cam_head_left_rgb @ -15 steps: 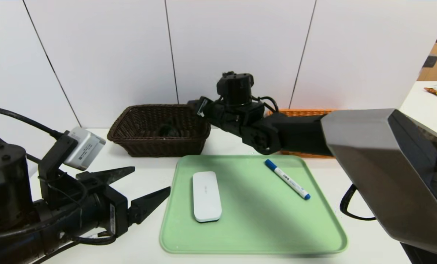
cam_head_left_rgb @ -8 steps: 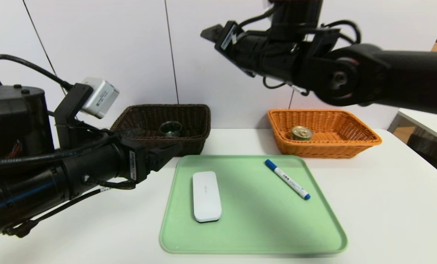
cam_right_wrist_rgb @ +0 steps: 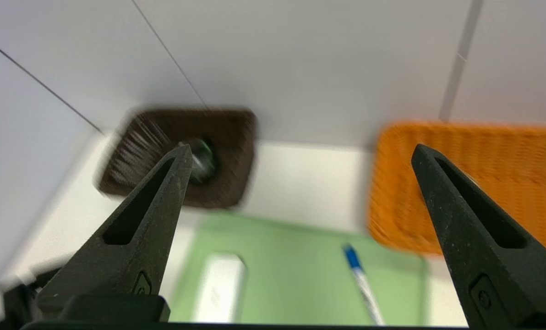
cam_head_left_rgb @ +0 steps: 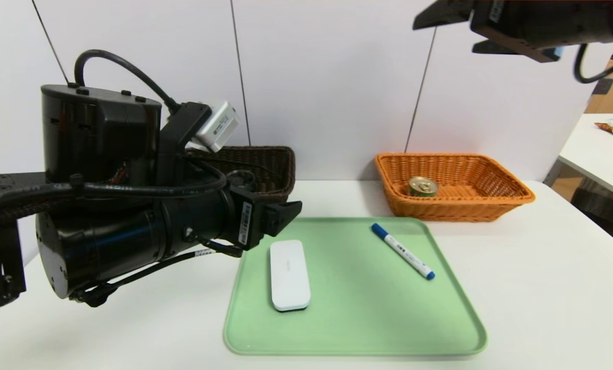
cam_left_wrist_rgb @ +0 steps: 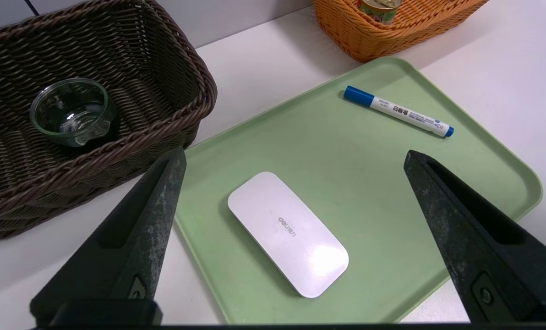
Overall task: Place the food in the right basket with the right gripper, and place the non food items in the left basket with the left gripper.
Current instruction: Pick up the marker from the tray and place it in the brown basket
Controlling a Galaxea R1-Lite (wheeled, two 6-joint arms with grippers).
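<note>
Your dark basket (cam_left_wrist_rgb: 199,87) already holds the glass jar (cam_left_wrist_rgb: 70,111), so judge the left arm's next job to be the white case (cam_head_left_rgb: 290,275), lying flat on the green tray (cam_head_left_rgb: 355,353). Your left gripper (cam_left_wrist_rgb: 295,156) is spread wide with nothing in it, poised above that tray, its fingers on either side of the case as its wrist camera sees it. Turn the wrist so the fingers close across the narrow width, centre them on the middle, and go down straight; a skewed pinch could spin the smooth shell. Take it low on the sides without scraping the tray, then lift clear of the basket's rim before you let go. Leave the marker (cam_head_left_rgb: 403,251), farther right on the tray, for its own trip. The tin (cam_head_left_rgb: 422,186) sits in the orange basket (cam_head_left_rgb: 453,201), so keep your right gripper (cam_right_wrist_rgb: 301,149), wide apart and empty, up high on the near side of it, out of the way.
</note>
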